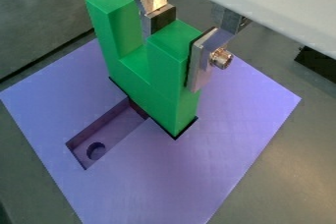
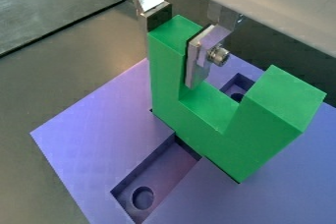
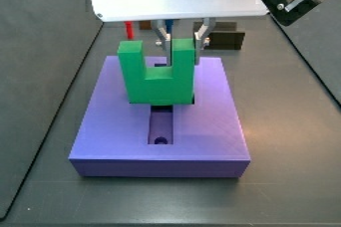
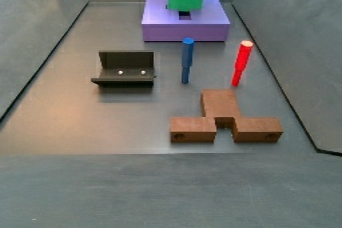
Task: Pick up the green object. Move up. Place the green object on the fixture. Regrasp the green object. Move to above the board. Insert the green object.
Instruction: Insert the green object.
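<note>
gripper (image 3: 178, 40) clamps green object (image 3: 156, 76) seated in board (image 3: 213, 121).

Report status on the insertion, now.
Gripper above the lavender slab board, shut on one arm of the bright green U-shaped piece. Piece's base in the board's recess. Nothing in the way.

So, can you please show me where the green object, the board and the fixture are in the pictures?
green object (image 3: 138, 80): in a side view, on its front face.
board (image 3: 120, 136): in a side view, on its bare top surface.
fixture (image 4: 124, 69): in a side view, on its upright back wall.
</note>
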### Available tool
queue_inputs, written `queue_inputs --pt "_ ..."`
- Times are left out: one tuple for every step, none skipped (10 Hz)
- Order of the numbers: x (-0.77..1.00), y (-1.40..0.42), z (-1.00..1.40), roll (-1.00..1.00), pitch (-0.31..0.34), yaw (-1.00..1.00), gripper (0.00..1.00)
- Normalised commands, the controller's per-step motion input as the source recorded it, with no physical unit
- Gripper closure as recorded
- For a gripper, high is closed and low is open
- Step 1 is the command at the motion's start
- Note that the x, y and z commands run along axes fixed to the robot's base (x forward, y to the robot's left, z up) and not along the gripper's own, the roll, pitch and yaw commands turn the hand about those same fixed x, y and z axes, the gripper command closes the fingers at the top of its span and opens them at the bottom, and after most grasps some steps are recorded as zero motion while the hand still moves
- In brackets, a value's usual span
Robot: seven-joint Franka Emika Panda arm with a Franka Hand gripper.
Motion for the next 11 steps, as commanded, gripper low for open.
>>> queue_inputs --pt "-0.15 0.00 -0.21 0.08 0.019 -0.05 1.00" --pt "0.00 0.00 -0.49 0.10 0.047 -0.09 1.00" --pt "0.00 -0.02 -0.70 0.24 0.056 -0.07 1.00" --pt "0.00 -0.02 -0.79 0.19 0.059 -0.09 1.00" --pt "0.05 -0.15 -0.76 0.21 0.099 -0.13 1.00" --pt "0.01 -0.18 -0.80 0.18 0.094 -0.14 1.00" --pt "0.08 -0.19 -0.81 0.16 0.096 -0.14 1.00" --pt "0.12 -0.10 -0.60 0.10 0.091 -0.13 1.00" --pt "0.00 -0.06 0.00 0.06 0.000 0.00 1.00" --pt "0.00 0.00 0.00 -0.01 0.000 0.00 1.00" --pt "0.00 0.00 0.00 0.00 0.000 0.00 1.00"
